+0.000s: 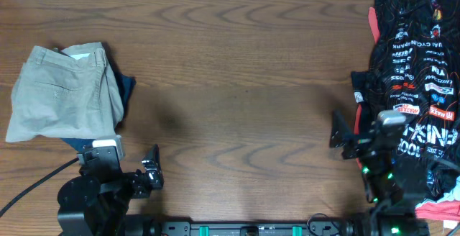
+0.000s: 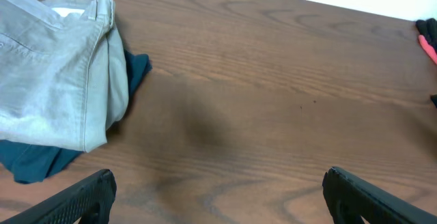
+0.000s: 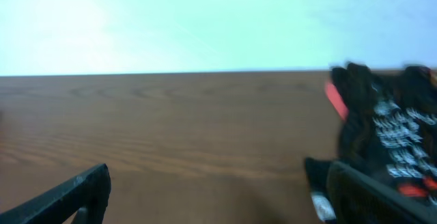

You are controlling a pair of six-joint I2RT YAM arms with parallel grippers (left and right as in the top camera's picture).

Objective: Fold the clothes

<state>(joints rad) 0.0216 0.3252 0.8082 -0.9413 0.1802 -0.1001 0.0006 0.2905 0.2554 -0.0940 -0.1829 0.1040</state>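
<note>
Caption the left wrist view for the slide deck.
Khaki shorts lie atop navy trousers on the wooden table, frame left; left gripper open and empty.

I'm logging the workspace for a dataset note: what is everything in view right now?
khaki shorts: one, khaki-beige, table's left side, looks folded, lying on the navy garment
navy garment: one, dark navy-blue, under the shorts, edges showing
black jersey: one, black with white and red print, table's right edge
cable: one, black, front-left corner
table: one, brown wood grain
left gripper: one, black, open, front left
right gripper: one, black, open, front right by the jersey
</note>
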